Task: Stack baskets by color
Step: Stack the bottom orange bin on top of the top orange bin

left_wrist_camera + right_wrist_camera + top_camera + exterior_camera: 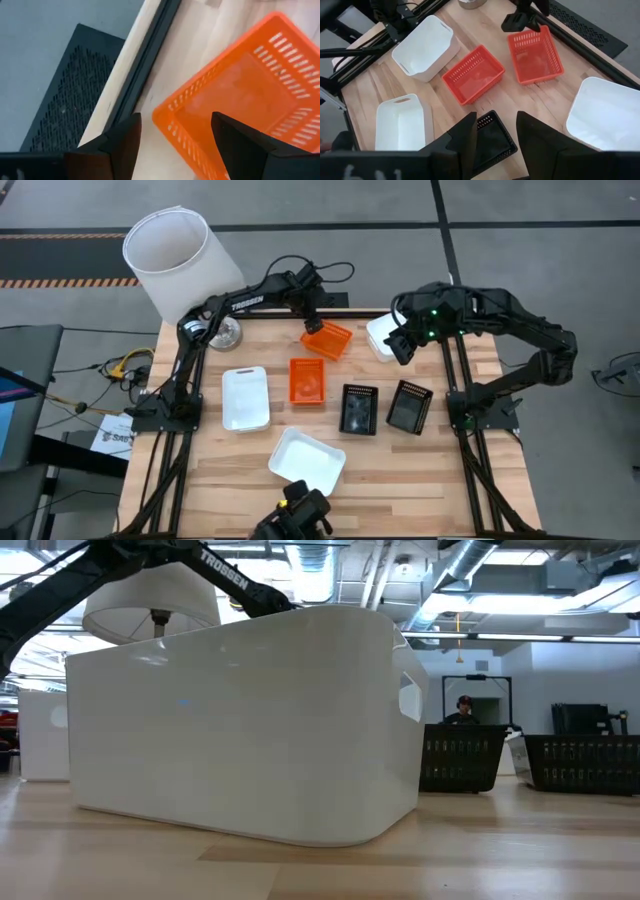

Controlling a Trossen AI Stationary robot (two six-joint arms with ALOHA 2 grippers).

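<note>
"trossen" lettering on left arm (240, 302).

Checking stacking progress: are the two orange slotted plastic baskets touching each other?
Apart. The right wrist view shows bare wood between the far orange basket and the near orange basket.

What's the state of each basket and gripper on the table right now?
Left gripper: open, astride far orange basket's wall.
Right gripper: open, empty.
Far orange basket: upright.
Near orange basket: upright.
Left black basket: upright.
Right black basket: upright.
Left white basket: upright.
Front white basket: upright.
Right white basket: upright, under right gripper.
</note>
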